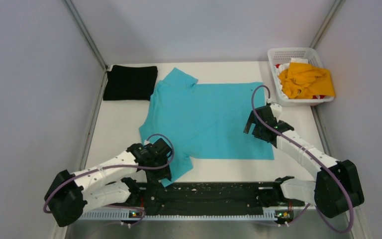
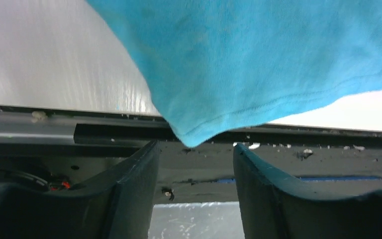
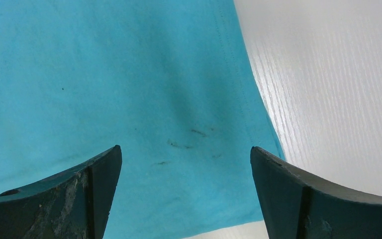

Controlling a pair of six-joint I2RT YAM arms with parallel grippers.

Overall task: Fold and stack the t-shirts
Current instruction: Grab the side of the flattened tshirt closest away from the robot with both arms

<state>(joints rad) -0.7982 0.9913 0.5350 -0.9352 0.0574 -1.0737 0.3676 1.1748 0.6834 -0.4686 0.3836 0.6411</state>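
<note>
Turquoise t-shirt (image 1: 211,119) spread flat. Left gripper (image 2: 195,149) jaws part-open at sleeve corner, gripping nothing. Right gripper (image 3: 186,152) jaws wide above hem.

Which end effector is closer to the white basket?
Right. The right end effector hangs just in front of the basket; the left end effector is across the turquoise shirt, by its near sleeve.

The left arm (image 1: 104,172) hides part of the blue shirt's (image 1: 204,119) near sleeve. The orange shirt (image 1: 306,79) covers the basket's (image 1: 282,53) contents; red bits (image 1: 278,65) there are unidentifiable.
</note>
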